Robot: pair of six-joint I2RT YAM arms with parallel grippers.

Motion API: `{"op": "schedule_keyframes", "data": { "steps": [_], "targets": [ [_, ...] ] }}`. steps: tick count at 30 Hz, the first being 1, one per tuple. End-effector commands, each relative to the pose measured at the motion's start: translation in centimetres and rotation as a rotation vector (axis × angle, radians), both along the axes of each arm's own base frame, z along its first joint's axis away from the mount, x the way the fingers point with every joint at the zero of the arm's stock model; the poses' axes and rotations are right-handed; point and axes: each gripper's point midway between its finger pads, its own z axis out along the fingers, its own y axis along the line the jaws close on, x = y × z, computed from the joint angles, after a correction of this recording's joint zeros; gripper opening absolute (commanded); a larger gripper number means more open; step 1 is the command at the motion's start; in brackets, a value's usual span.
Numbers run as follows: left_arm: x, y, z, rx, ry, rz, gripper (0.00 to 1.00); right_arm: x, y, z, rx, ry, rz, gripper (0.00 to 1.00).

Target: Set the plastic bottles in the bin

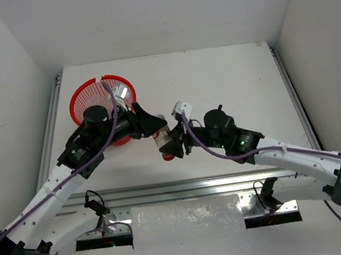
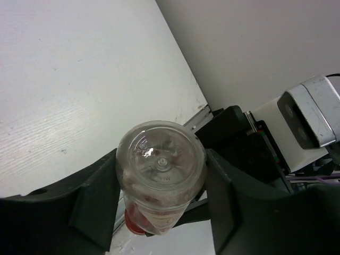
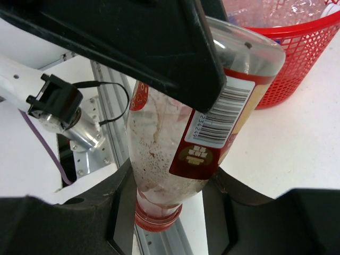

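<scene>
The red-labelled bottle [image 3: 175, 138] is held above the table [image 1: 226, 76] near the bin [image 1: 78, 95], the right end effector [image 3: 164, 196] clamped by its cap and the left end effector [image 2: 159, 175] round its base; light, slick and thin-walled, it probably grips best at those stiffer ends.

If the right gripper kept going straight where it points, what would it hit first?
The red-labelled bottle already between the fingers of the right gripper; pushing on, probably the left gripper clamped on that same bottle.

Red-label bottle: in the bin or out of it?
Out. The red-label bottle is clamped between the left gripper and right gripper, beside the bin, whose rim shows behind it.
</scene>
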Motion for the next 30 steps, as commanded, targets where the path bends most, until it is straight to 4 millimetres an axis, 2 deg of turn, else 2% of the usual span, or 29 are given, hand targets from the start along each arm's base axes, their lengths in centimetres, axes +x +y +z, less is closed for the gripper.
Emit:
{"op": "schedule_keyframes", "data": {
  "steps": [1, 2, 3, 4, 5, 7, 8, 9, 10, 11, 12, 13, 14, 15, 16, 17, 18, 19, 20, 21, 22, 23, 25, 26, 27, 28, 29, 30],
  "targets": [
    [-0.4, -1.0, 1.8, -0.056, -0.027, -0.05, 0.49, 0.7, 1.3, 6.2, 0.133, -0.108, -0.007, 0.11],
    [-0.7, -1.1, 2.0, -0.062, -0.028, -0.061, 0.23, 0.8, 1.4, 6.1, 0.124, -0.106, -0.008, 0.11],
    [-1.1, -1.2, 2.3, -0.07, -0.033, -0.084, 0.07, 1.1, 1.5, 6.6, 0.126, -0.112, -0.014, 0.13],
    [-1.3, -1.3, 2.4, -0.074, -0.032, -0.093, 0.0, 1.3, 1.5, 6.5, 0.12, -0.111, -0.027, 0.14],
    [-1.4, -1.3, 2.8, -0.079, -0.04, -0.096, 0.0, 1.5, 1.5, 6.5, 0.116, -0.112, -0.036, 0.17],
    [-1.1, -0.7, 3.3, -0.073, -0.053, -0.06, 0.0, 1.6, 1.4, 6.5, 0.114, -0.113, -0.042, 0.51],
    [-0.9, -0.1, 4.6, -0.072, -0.084, -0.023, 0.0, 1.4, 1.2, 6.0, 0.107, -0.11, -0.04, 0.81],
    [0.4, 1.2, 4.1, -0.025, -0.068, 0.083, 0.0, 1.5, 0.9, 5.7, 0.1, -0.109, -0.048, 0.99],
    [1.1, 2.2, 6.1, -0.019, -0.102, 0.157, 0.0, 1.6, 0.4, 5.3, 0.091, -0.106, -0.073, 0.99],
    [2.3, 4.0, 6.0, 0.029, -0.092, 0.274, 0.0, 1.8, -0.1, 5.0, 0.075, -0.101, -0.099, 0.99],
    [2.9, 4.8, 6.6, 0.047, -0.098, 0.326, 0.0, 2.1, -0.7, 4.1, 0.041, -0.082, -0.133, 0.99],
    [3.4, 6.1, 8.9, 0.042, -0.131, 0.403, 0.0, 3.0, -1.7, 3.2, 0.012, -0.075, -0.207, 0.99],
    [4.7, 7.5, 8.3, 0.099, -0.109, 0.501, 0.0, 3.1, -2.3, 2.6, -0.009, -0.067, -0.231, 0.99],
    [5.2, 8.3, 8.9, 0.115, -0.113, 0.55, 0.0, 3.2, -3.3, 2.2, -0.033, -0.063, -0.266, 0.99],
    [5.6, 9.2, 10.9, 0.109, -0.143, 0.601, 0.0, 3.3, -4.0, 1.5, -0.053, -0.056, -0.293, 0.99],
    [6.6, 9.4, 10.6, 0.143, -0.135, 0.631, 0.0, 3.7, -5.0, 1.2, -0.067, -0.06, -0.342, 0.99],
    [7.3, 10.9, 10.8, 0.181, -0.131, 0.708, 0.0, 3.5, -5.9, 1.1, -0.081, -0.058, -0.361, 0.99],
    [7.6, 12.0, 12.7, 0.179, -0.16, 0.762, 0.0, 3.5, -6.6, 0.9, -0.091, -0.059, -0.385, 0.99],
    [8.8, 13.8, 12.0, 0.255, -0.141, 0.862, 0.0, 4.0, -7.6, 0.7, -0.109, -0.063, -0.44, 0.99],
    [9.3, 16.1, 14.1, 0.256, -0.165, 0.952, 0.0, 3.9, -8.6, 0.6, -0.122, -0.057, -0.466, 0.99],
    [10.6, 17.2, 14.0, 0.294, -0.161, 1.003, 0.0, 3.8, -9.0, 0.4, -0.128, -0.056, -0.478, 0.99],
    [11.6, 20.0, 14.4, 0.314, -0.164, 1.08, 0.0, 3.6, -9.5, 0.1, -0.142, -0.049, -0.484, 0.99],
    [13.5, 22.0, 15.1, 0.37, -0.178, 1.144, 0.0, 3.1, -10.0, 0.3, -0.129, -0.046, -0.48, 0.99],
    [14.0, 23.1, 16.2, 0.391, -0.194, 1.192, 0.0, 2.7, -10.3, 0.1, -0.131, -0.044, -0.474, 0.99],
    [15.9, 23.0, 15.2, 0.441, -0.18, 1.202, 0.0, 2.6, -10.5, 0.0, -0.13, -0.043, -0.473, 0.99],
    [16.6, 23.1, 15.3, 0.476, -0.197, 1.196, 0.0, 2.5, -10.6, -0.2, -0.131, -0.038, -0.472, 0.99],
    [18.1, 22.8, 14.1, 0.515, -0.18, 1.188, 0.0, 2.3, -10.7, -0.5, -0.133, -0.036, -0.467, 0.99],
    [18.9, 22.9, 14.0, 0.53, -0.188, 1.199, 0.0, 2.2, -10.7, -0.7, -0.134, -0.035, -0.463, 0.99]
  ]
}}
